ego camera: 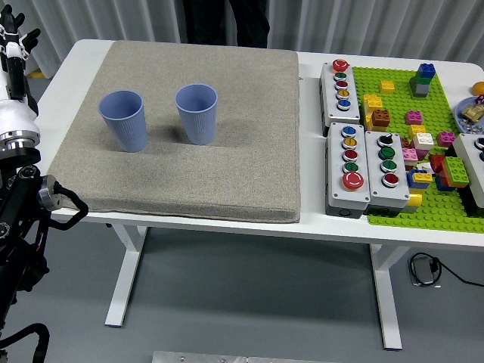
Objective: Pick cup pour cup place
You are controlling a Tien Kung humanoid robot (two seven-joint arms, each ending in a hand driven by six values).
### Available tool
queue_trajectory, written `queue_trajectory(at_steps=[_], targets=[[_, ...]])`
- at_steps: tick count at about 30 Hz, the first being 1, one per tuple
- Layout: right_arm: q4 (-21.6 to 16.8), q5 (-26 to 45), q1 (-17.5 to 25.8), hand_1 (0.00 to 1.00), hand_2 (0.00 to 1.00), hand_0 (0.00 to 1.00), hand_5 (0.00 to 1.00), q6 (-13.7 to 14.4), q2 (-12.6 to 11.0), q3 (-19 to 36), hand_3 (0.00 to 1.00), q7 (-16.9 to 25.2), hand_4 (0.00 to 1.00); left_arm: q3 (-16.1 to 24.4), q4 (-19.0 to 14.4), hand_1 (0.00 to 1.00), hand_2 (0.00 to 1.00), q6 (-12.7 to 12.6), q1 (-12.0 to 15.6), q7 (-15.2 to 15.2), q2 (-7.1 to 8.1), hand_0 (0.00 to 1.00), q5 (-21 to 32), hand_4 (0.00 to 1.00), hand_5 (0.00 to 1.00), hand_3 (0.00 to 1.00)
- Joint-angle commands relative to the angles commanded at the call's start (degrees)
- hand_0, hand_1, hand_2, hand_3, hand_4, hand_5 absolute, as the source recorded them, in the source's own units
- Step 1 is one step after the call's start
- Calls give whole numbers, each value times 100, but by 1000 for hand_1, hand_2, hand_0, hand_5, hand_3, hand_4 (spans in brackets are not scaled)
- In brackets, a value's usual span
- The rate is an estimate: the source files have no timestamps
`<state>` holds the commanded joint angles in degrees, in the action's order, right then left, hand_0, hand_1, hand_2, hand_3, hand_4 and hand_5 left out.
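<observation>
The white surface stretches across in front of me, and most of its left part is covered by a large grey mat. To the right of the mat lies a green building plate scattered with coloured blocks in yellow, pink, blue, brown and red. Between the mat and the green plate sit three grey button boxes: one further back with a column of coloured buttons, and two side by side nearer me.

My left arm stands off the left edge of the surface, beside it and not over it. My left hand is up at the top left corner, its fingers showing small and partly cut off; they are spread open and hold nothing I can see. My right arm is out of view.

Two blue cups stand upright and open-mouthed on the left and middle part of the mat, near each other but apart. The left cup is nearer my left arm; the right cup stands a little further back.

A person in dark clothing stands at the far side of the surface.
</observation>
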<state>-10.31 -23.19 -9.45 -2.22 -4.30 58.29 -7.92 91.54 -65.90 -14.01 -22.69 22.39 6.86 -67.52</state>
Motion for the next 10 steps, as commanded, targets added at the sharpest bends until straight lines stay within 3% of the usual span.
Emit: queue_trajectory(at_steps=[10], targets=[[0,-99,-13,685,696,672,66,3,0,36,651,-17,431,79,-10,761,904,-2,-9,6,4,780,20,812,998,928]])
